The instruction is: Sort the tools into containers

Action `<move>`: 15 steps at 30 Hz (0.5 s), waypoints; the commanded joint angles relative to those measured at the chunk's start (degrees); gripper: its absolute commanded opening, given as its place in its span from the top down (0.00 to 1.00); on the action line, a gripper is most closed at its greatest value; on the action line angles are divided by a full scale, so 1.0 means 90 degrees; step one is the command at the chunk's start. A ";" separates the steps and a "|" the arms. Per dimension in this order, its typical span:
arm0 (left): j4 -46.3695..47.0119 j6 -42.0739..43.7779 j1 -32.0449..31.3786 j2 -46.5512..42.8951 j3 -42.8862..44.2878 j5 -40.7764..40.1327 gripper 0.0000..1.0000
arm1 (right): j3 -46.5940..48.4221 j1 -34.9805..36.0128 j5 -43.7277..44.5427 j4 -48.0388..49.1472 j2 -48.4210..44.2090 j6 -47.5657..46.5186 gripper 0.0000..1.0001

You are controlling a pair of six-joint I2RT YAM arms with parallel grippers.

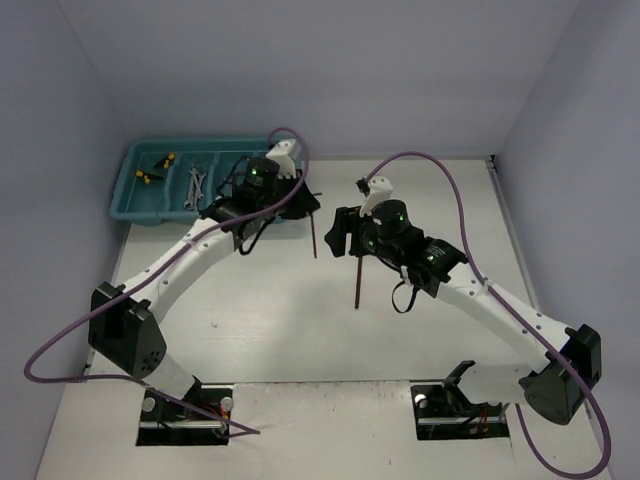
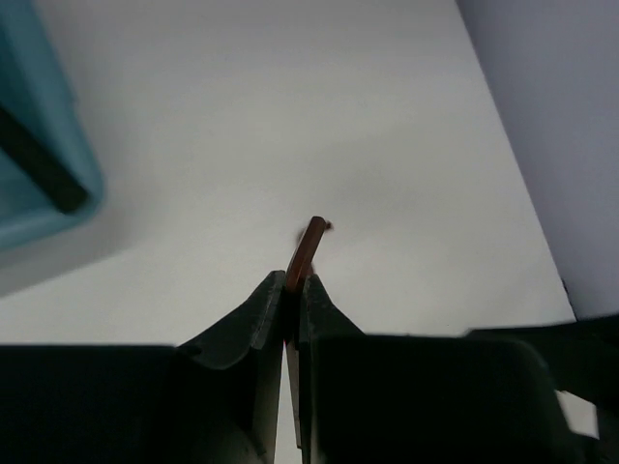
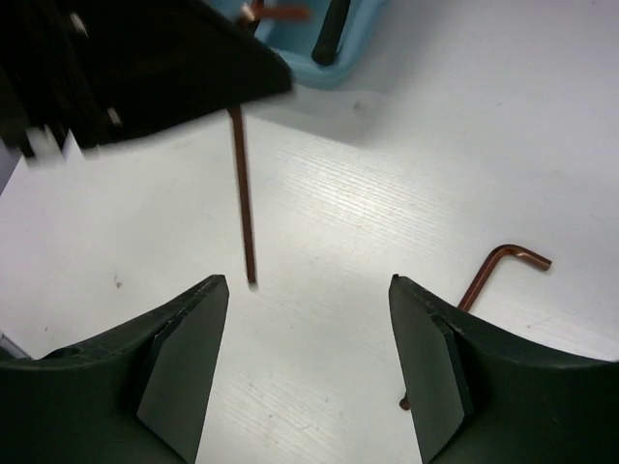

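left tool (image 2: 290, 287) is squeezing a red L-shaped key (image 2: 308, 244) near the tray's (image 1: 127, 190) edge | right tool (image 3: 308, 286) is hanging open

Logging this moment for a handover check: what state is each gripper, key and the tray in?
left gripper: shut on the held key
held key: gripped near its bend, long leg hanging down
right gripper: open, empty
loose key: lying flat on the table, ungripped
tray: holding wrenches and yellow-and-black pieces
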 commanded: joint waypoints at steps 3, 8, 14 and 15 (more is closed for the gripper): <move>-0.0472 0.1311 0.1792 0.0592 0.1342 -0.0066 1.00 | -0.0138 -0.0500 0.0311 0.0382 -0.0154 0.0107 0.35; -0.0694 0.1767 0.2776 0.1995 0.2662 0.0281 1.00 | -0.0623 -0.0896 0.0227 0.0333 -0.0233 0.0192 0.35; -0.1058 0.1912 0.3356 0.3941 0.4829 0.0462 1.00 | -0.0769 -0.1049 0.0113 0.0304 0.0119 0.0354 0.36; -0.1048 0.1932 0.3395 0.4143 0.5035 0.0460 1.00 | -0.0723 -0.1049 0.0062 0.0304 0.0215 0.0408 0.36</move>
